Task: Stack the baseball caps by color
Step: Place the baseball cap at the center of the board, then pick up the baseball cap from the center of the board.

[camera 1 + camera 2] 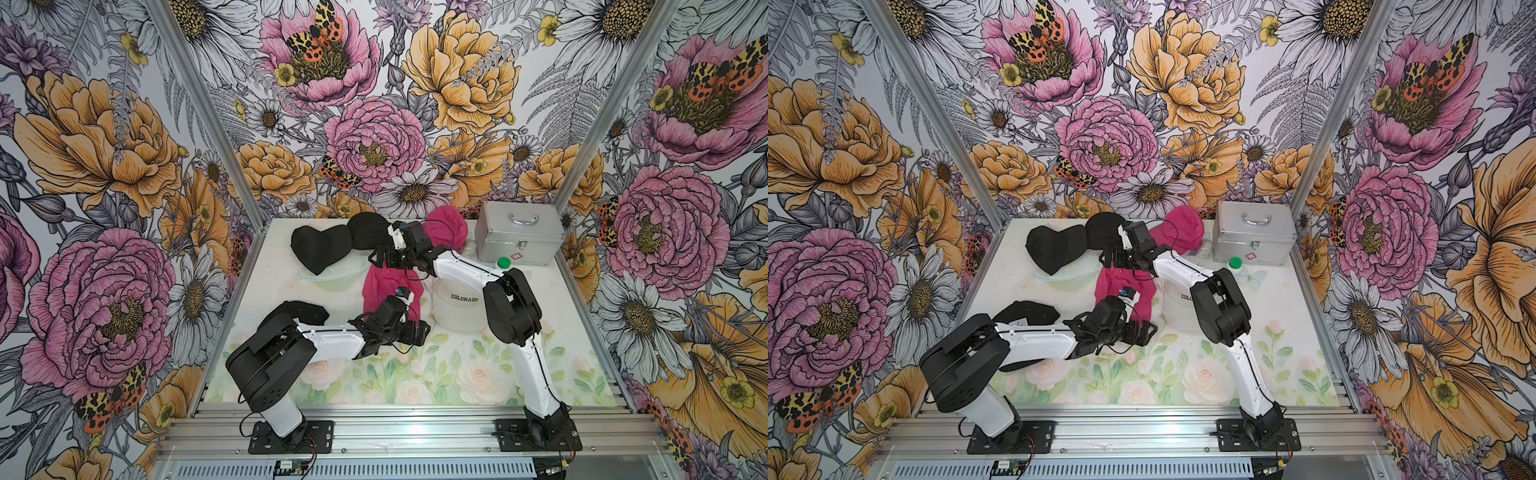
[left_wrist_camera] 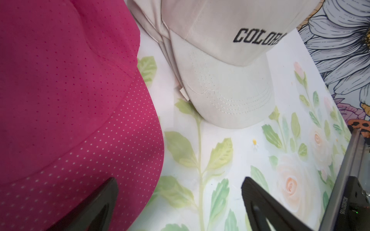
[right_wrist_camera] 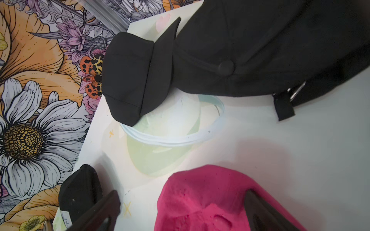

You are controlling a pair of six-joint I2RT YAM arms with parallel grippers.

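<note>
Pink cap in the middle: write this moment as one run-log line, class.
left gripper open, over pink cap brim edge | right gripper open, over its far end | nothing held | white cap beside

the bench (image 1: 457, 374) carries a pale mat printed with roses and green leaves, seen in both top views (image 1: 1183, 374). a silver metal case (image 1: 515, 237) stands closed at its far right corner, handle on top, latch on the front face, with a small red cross outline low on that face. a small bottle (image 1: 504, 262) with a green lid stands just in front of the case. a clear plastic ring-shaped piece (image 3: 166, 140) lies on the far left part of the bench. flower-print walls (image 1: 374, 124) enclose three sides. aluminium rails (image 1: 395, 432) run along the near edge, with a small circuit board (image 1: 291, 464) below them.
</note>
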